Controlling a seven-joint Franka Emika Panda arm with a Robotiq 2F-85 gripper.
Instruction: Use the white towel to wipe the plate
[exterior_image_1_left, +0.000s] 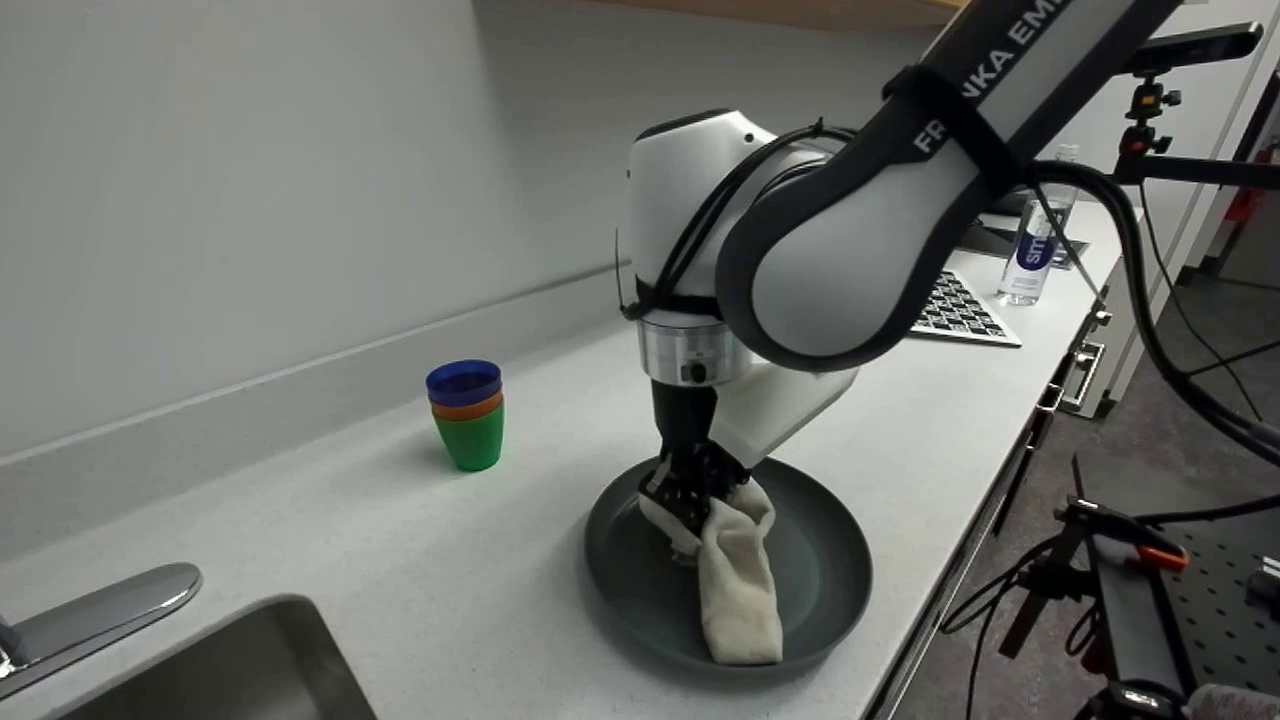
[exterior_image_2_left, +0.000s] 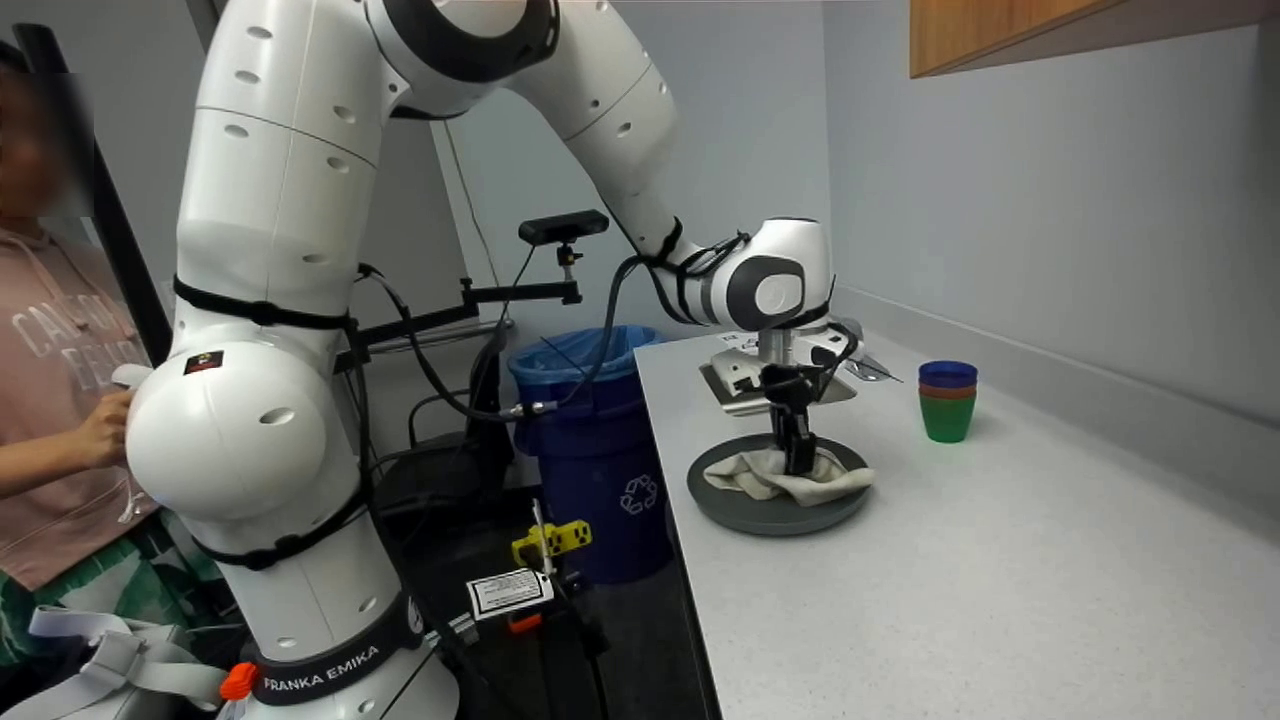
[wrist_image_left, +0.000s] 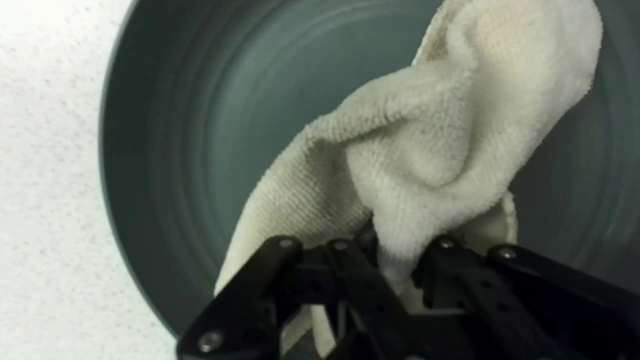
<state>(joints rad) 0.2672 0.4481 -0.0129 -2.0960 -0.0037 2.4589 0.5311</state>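
Observation:
The dark grey-green plate (exterior_image_1_left: 825, 560) lies on the white counter, and it shows in both exterior views (exterior_image_2_left: 760, 517). The white towel (exterior_image_1_left: 742, 595) lies bunched across the plate, with one folded end reaching the rim. My gripper (exterior_image_1_left: 693, 510) points down over the plate's middle. It is closed on a pinched fold of the towel, as the wrist view shows between the fingers (wrist_image_left: 395, 260). The towel (wrist_image_left: 425, 145) spreads out on both sides of the fingers there. The fingertips are partly hidden by the cloth, and part of the plate (wrist_image_left: 160, 125) is covered.
Stacked blue, orange and green cups (exterior_image_1_left: 472, 430) stand beside the plate near the wall. A sink (exterior_image_1_left: 230, 670) and faucet (exterior_image_1_left: 110, 615) lie at the near left. A checkered board (exterior_image_1_left: 960, 312) and a water bottle (exterior_image_1_left: 1030, 250) stand farther along. A wooden cabinet (exterior_image_2_left: 1040, 35) hangs above.

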